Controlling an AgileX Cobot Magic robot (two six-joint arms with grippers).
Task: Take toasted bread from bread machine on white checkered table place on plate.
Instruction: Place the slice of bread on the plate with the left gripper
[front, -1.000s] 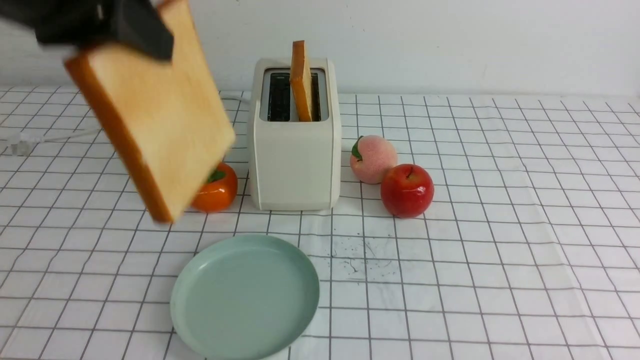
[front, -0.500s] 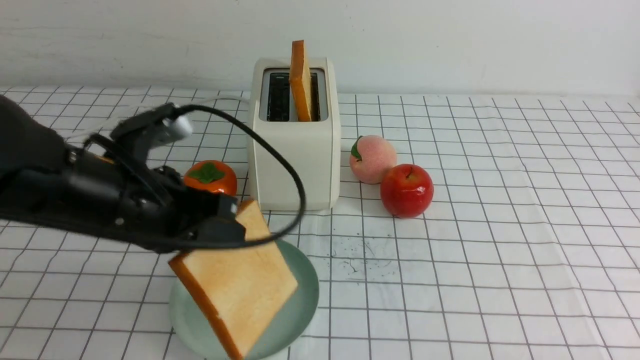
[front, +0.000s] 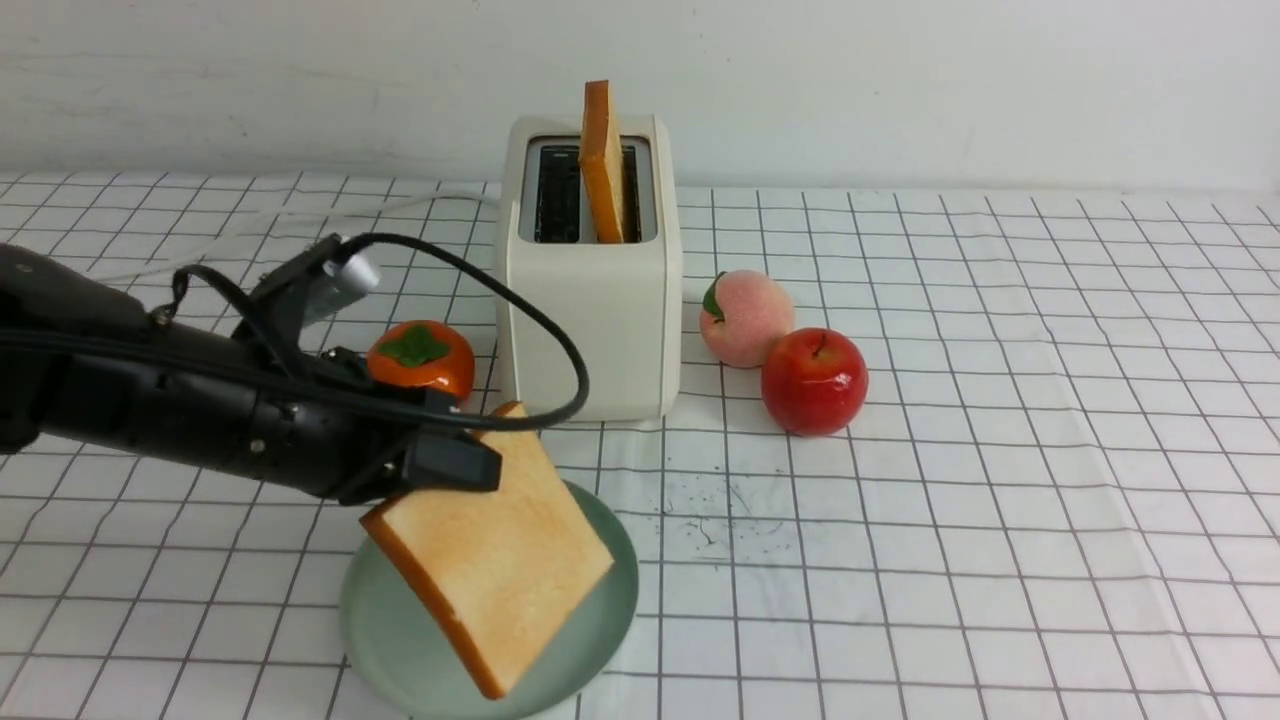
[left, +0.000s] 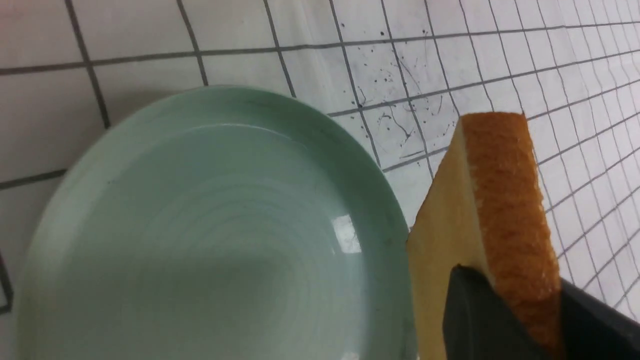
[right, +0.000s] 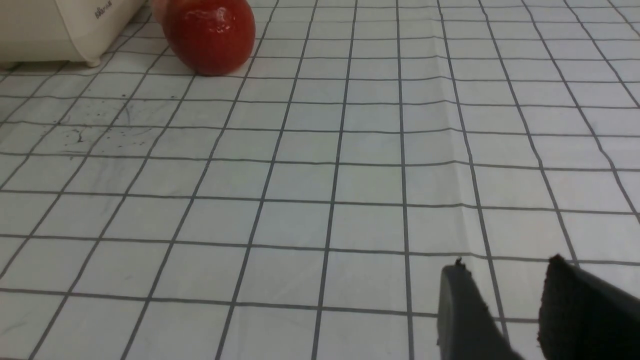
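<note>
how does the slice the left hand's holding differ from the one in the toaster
The held slice leans over the plate; the toaster slice stands upright.
The held slice shows its broad face; the toaster slice, mainly its crust edge.
Both have pale faces and browned crusts.

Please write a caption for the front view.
Left hand holds toast over plate; another slice stands in toaster.
</note>
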